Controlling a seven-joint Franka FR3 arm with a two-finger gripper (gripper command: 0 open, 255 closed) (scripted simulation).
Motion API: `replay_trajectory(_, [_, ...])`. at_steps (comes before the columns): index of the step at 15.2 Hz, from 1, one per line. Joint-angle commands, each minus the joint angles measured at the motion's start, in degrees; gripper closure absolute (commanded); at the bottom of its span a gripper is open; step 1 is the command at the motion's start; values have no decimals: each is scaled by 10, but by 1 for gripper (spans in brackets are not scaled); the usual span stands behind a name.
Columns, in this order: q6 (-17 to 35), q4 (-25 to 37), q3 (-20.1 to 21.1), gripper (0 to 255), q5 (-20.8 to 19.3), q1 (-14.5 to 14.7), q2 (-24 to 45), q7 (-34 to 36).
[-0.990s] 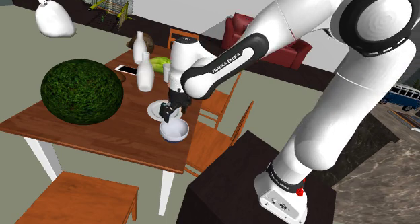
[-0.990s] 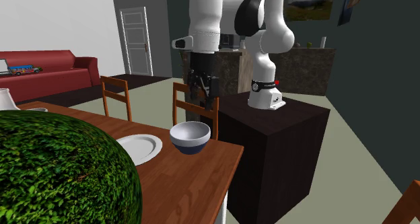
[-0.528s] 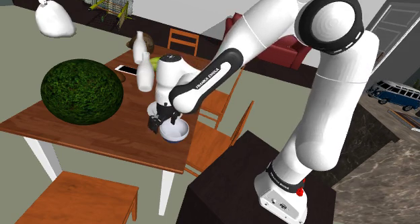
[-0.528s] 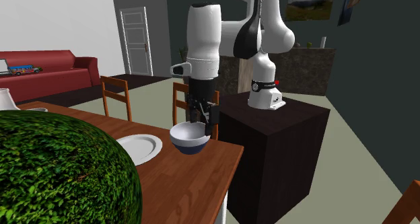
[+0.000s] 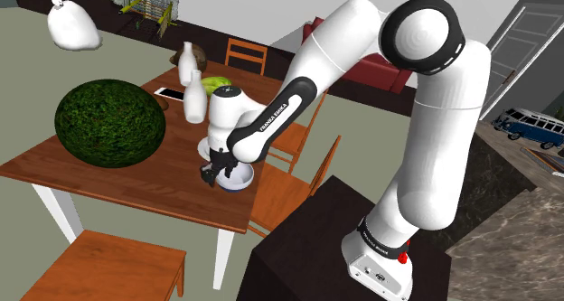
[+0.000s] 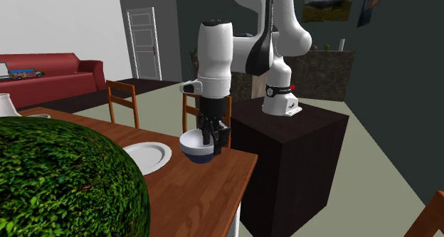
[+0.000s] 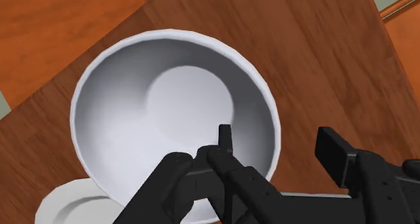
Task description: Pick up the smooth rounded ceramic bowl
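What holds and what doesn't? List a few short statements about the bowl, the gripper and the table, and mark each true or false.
1. The bowl is empty. True.
2. The gripper is shut on the bowl's rim. False: its fingers stand apart, one inside the bowl, one outside.
3. The bowl stands on the plate. False: it stands on the table, beside the plate.
4. A green leafy ball lies on the same table. True.
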Motion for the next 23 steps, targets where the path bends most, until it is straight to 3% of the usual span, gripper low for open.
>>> replay_trajectory(1, [1, 1, 0, 255, -1, 0, 1, 0])
replay_trajectory(9, [1, 0, 0, 255, -1, 1, 1, 1])
replay_trajectory(23, [-91, -2, 30, 255, 59, -19, -97, -46])
